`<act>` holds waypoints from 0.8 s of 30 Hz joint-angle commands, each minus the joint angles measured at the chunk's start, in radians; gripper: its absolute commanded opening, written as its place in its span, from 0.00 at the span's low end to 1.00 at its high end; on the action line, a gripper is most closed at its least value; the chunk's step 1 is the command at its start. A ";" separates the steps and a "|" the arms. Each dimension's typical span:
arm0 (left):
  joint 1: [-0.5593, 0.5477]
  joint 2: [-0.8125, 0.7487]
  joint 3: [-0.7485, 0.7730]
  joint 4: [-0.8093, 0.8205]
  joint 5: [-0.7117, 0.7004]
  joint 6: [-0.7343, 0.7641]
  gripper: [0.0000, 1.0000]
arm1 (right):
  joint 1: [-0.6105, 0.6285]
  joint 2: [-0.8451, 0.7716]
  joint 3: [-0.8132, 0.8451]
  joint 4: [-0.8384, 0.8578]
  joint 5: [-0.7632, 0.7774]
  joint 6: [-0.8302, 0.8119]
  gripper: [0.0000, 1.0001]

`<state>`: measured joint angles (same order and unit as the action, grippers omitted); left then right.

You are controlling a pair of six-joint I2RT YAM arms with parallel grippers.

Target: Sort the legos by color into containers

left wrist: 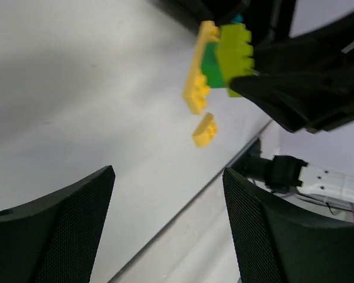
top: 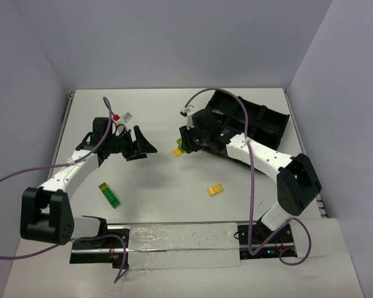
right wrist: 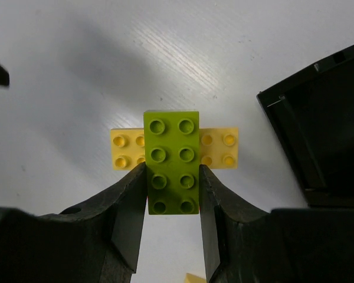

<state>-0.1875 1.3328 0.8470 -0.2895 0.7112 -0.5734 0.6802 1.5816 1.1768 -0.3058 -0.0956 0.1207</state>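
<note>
White table (top: 168, 186), poss. clear sheet (top: 180, 245) at front.

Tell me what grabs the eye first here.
The right gripper clamps a lime-green brick stuck crosswise on a yellow brick, beside the black tray. The left gripper stands open, facing it. A small yellow brick and a green brick lie loose on the table.

The joined bricks (top: 178, 151) (between the right tool's (right wrist: 172, 177) fingers) hang just left of the tray (top: 268, 113); 1 loose brick (top: 215, 190) lies before the tray, 1 brick strip (top: 110, 194) well left of it.
</note>
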 commanded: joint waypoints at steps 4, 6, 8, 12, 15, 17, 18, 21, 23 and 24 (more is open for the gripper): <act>-0.109 -0.028 0.000 0.266 0.013 -0.200 0.81 | -0.008 -0.055 0.084 -0.019 0.017 0.224 0.00; -0.110 -0.017 -0.025 0.335 0.009 -0.269 0.80 | -0.007 -0.067 0.080 -0.022 0.048 0.252 0.00; -0.113 -0.013 -0.052 0.432 0.013 -0.335 0.79 | -0.007 -0.088 0.063 -0.018 0.078 0.275 0.00; -0.121 0.020 -0.044 0.441 0.005 -0.345 0.73 | -0.007 -0.122 0.035 -0.007 0.090 0.304 0.00; -0.137 0.055 -0.011 0.427 0.010 -0.328 0.68 | -0.007 -0.131 0.026 -0.014 0.078 0.318 0.00; -0.147 0.076 0.009 0.414 0.015 -0.316 0.67 | -0.007 -0.134 0.023 -0.020 0.070 0.326 0.00; -0.150 0.085 0.013 0.413 0.018 -0.313 0.67 | -0.007 -0.134 0.022 -0.022 0.063 0.327 0.00; -0.158 0.106 0.022 0.413 0.024 -0.309 0.67 | -0.007 -0.134 0.017 -0.022 0.044 0.336 0.00; -0.161 0.116 0.022 0.422 0.033 -0.313 0.66 | -0.007 -0.132 0.015 -0.021 0.033 0.337 0.00; -0.161 0.117 0.021 0.429 0.036 -0.317 0.66 | -0.007 -0.130 0.015 -0.023 0.031 0.336 0.00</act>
<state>-0.3412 1.4391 0.8224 0.0777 0.7219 -0.8834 0.6743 1.4834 1.1978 -0.3356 -0.0458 0.4384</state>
